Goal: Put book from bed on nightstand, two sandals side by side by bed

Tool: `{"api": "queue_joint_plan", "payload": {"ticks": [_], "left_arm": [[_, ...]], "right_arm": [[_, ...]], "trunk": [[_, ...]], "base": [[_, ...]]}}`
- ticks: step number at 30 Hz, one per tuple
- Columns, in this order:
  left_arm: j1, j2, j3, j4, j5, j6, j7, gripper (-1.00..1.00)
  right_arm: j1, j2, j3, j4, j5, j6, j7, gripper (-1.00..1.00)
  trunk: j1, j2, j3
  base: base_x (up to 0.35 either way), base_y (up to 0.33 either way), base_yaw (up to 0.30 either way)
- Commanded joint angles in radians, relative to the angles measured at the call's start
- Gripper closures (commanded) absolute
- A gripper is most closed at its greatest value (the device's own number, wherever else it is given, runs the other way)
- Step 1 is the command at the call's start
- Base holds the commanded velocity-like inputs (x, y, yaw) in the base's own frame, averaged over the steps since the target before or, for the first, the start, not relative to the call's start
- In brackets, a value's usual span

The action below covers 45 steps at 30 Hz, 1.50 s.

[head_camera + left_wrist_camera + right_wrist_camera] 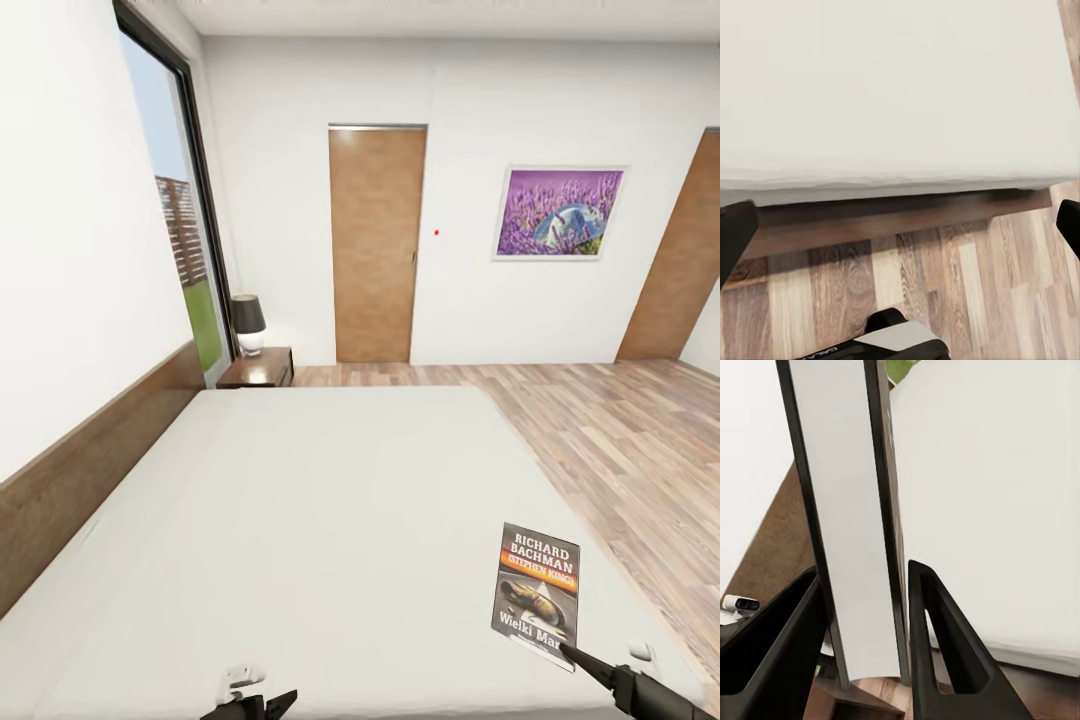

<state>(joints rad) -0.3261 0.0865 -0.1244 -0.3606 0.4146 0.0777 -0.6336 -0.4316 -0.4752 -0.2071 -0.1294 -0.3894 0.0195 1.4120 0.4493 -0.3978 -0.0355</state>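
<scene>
The book [538, 590], dark-covered with "Richard Bachman" lettering and an orange band, is over the pale mattress of the bed [300, 500] near its right edge. My right gripper [572, 655] is shut on the book's near corner. In the right wrist view the book [851, 532] stands edge-on between the black fingers [937, 637]. My left gripper [250, 700] is open at the bed's near edge, its fingers [735, 232] spread wide above the dark wooden frame [892, 221]. A nightstand [262, 368] stands at the far corner by the headboard. The sandals are out of view.
A black-shaded lamp [248, 322] sits on the nightstand beside the tall window [180, 230]. Two brown doors [377, 245] [680, 270] and a lavender painting [560, 212] line the far wall. Wood-plank floor [600, 420] runs along the bed's right side.
</scene>
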Motion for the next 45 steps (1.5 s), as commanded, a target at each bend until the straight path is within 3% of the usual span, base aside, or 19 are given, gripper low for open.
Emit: {"api": "queue_joint_plan", "payload": {"ticks": [1,21,37,45], "left_arm": [[-0.001,0.001,-0.005,-0.001,0.01,0.008,-0.001,-1.0],[-0.001,0.001,-0.005,-0.001,0.01,0.008,-0.002,-1.0],[-0.001,0.001,-0.005,-0.001,0.011,0.008,-0.001,-1.0],[-0.001,0.001,-0.005,-0.001,0.01,0.008,-0.002,-1.0]], "right_arm": [[-0.001,0.0,-0.003,0.001,0.001,0.002,0.003,1.0],[-0.001,0.0,-0.003,0.001,0.001,0.002,0.007,1.0],[-0.001,0.003,-0.002,-0.002,0.003,0.002,0.008,1.0],[-0.001,0.006,0.0,-0.003,0.003,0.002,0.004,1.0]], "trunk": [[0.001,-0.002,-0.001],[0.001,-0.002,0.03],[0.001,-0.002,0.032],[0.001,-0.002,0.032]], "base": [[0.0,0.0,0.0],[0.0,0.0,0.0],[0.0,0.0,0.002],[0.0,0.0,0.162]]}}
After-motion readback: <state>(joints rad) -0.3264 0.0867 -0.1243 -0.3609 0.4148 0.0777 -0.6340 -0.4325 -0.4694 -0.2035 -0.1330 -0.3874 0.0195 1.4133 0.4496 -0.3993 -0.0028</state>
